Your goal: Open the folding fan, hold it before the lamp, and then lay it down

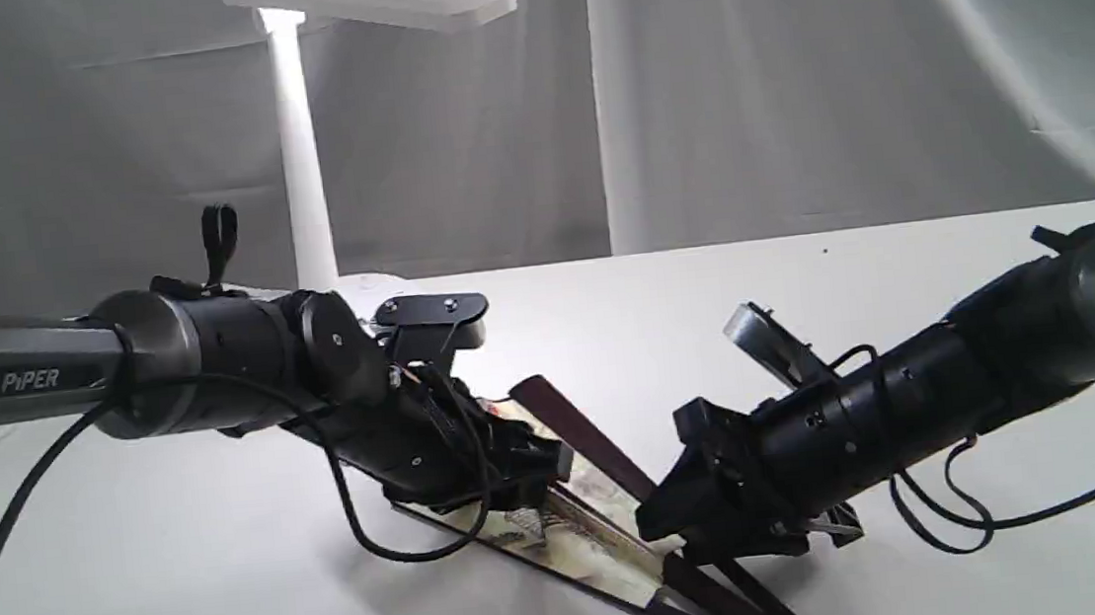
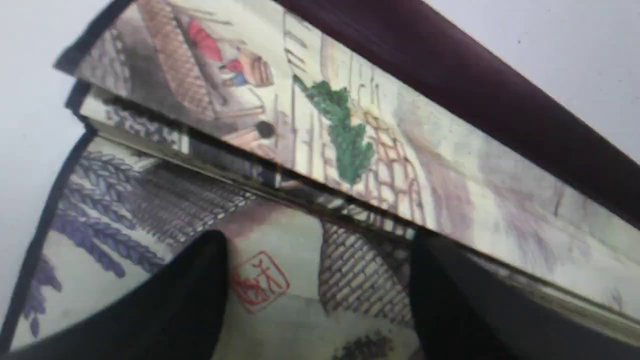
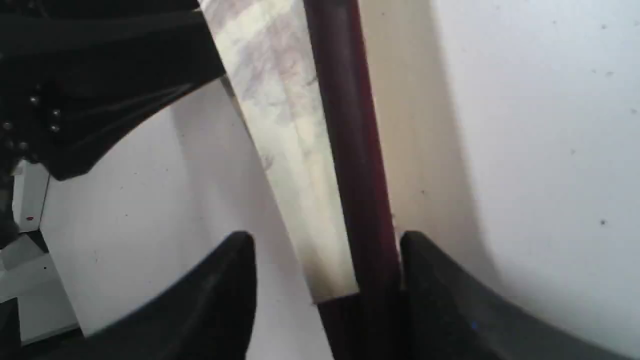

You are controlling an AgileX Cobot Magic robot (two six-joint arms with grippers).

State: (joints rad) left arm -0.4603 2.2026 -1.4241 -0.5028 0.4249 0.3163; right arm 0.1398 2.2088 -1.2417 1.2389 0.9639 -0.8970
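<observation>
The folding fan (image 1: 582,532) lies partly spread on the white counter (image 1: 905,316), at about 6 o'clock in the exterior view. Its ribs gather toward 5 o'clock at the frame edge and its painted leaf runs up toward 11 o'clock. The lamp (image 1: 303,170) stands upright at 11 o'clock from the fan, well apart from it, with its flat head level. The left pincer (image 2: 316,240) comes in from 9 o'clock, angled down over the leaf end of the fan. Its jaws stand apart, and between them lies the painted paper bearing a red seal (image 2: 260,282); whether the fingertips touch the paper cannot be told. The right pincer (image 3: 325,237) comes in from 3 o'clock and sits low near the rib end, just beside the left pincer at its 4 o'clock. Its jaws also stand apart. The maroon guard (image 3: 350,150) passes between them and lies against one finger (image 3: 440,295). The other finger (image 3: 215,300) is clear of it, with bare counter showing in the gap. Neither pincer is clamped on the fan.
</observation>
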